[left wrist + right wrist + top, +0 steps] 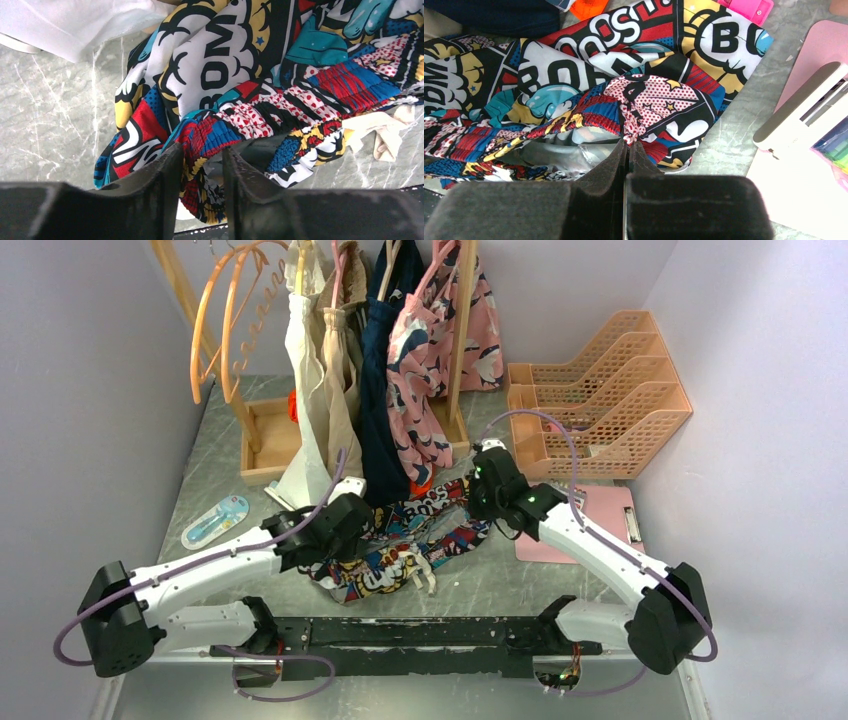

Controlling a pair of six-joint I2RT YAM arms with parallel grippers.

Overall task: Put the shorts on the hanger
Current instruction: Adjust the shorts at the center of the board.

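The comic-print shorts (pixel 400 565) lie crumpled on the grey table between my two arms. My left gripper (pixel 202 150) is at their left side, its jaws closing around a bunched fold of the elastic waistband (pixel 280 107), and fabric fills the gap between them. My right gripper (pixel 629 142) pinches the waistband at the shorts' right end (pixel 649 100), jaws shut tight on the cloth. The pale drawstring (pixel 380 132) trails off the near edge. An orange-tan hanger (pixel 198 340) hangs on the wooden rack at the back left, far from both grippers.
Garments hang from the rack behind the shorts, among them a pink-and-navy floral garment (pixel 420 350) and a cream one (pixel 310 370). A peach file organiser (pixel 600 400) and a pink clipboard (pixel 590 530) lie to the right. A white device (pixel 804 110) sits on it. A blue-white item (pixel 215 520) lies left.
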